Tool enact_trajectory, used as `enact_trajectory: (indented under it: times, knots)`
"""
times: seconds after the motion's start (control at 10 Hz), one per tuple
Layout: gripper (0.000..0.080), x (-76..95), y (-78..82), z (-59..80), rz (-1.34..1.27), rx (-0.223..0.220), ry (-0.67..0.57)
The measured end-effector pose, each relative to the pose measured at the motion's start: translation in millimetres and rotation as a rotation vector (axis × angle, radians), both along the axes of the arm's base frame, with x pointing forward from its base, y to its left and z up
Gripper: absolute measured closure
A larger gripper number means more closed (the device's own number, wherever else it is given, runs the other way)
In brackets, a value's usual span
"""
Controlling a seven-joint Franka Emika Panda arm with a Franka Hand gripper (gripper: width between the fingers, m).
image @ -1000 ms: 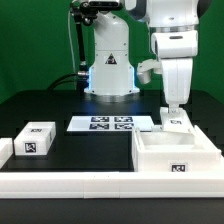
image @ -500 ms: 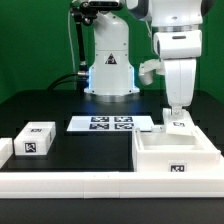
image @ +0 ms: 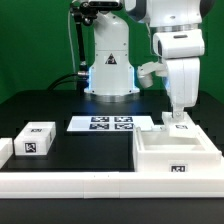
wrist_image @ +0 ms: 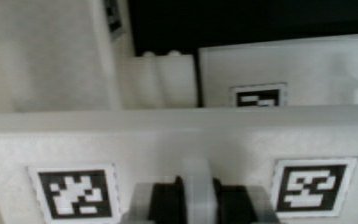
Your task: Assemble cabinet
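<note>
The cabinet body, an open white box with a tag on its front, sits at the exterior view's right. My gripper hangs over its far side, shut on the back edge of a small white tagged panel lying tilted there. In the wrist view the fingers pinch this panel, which carries two tags, and the body's tagged wall shows beyond it. A white tagged block lies at the exterior view's left, far from the gripper.
The marker board lies flat in the middle of the black table. A long low white border rail runs along the front edge. The robot's base stands at the back.
My gripper and the small panel in it have shifted slightly toward the exterior view's right. Nothing else has moved.
</note>
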State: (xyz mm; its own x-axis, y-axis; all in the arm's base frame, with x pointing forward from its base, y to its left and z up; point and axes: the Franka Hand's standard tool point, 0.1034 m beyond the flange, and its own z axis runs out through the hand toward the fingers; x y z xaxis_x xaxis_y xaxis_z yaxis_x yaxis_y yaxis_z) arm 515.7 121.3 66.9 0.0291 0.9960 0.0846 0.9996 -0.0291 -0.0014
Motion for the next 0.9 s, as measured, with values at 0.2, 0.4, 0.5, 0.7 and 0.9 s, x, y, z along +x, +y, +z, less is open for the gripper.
enact_trajectory:
  times: [0.2, 0.4, 0.5, 0.7, 0.9]
  knots:
    - [0.0737, 25.1, -6.4, -3.9, 0.016, 0.016, -0.012]
    - [0.0737, 30.9, -9.2, -5.0, 0.029, 0.022, -0.018]
    - [0.0737, 31.0, -9.3, -5.1, 0.029, 0.023, -0.018]
    - [0.0737, 31.1, -9.3, -5.1, 0.028, 0.023, -0.018]
    - [0.0737, 41.0, -4.8, -4.3, 0.025, 0.029, -0.024]
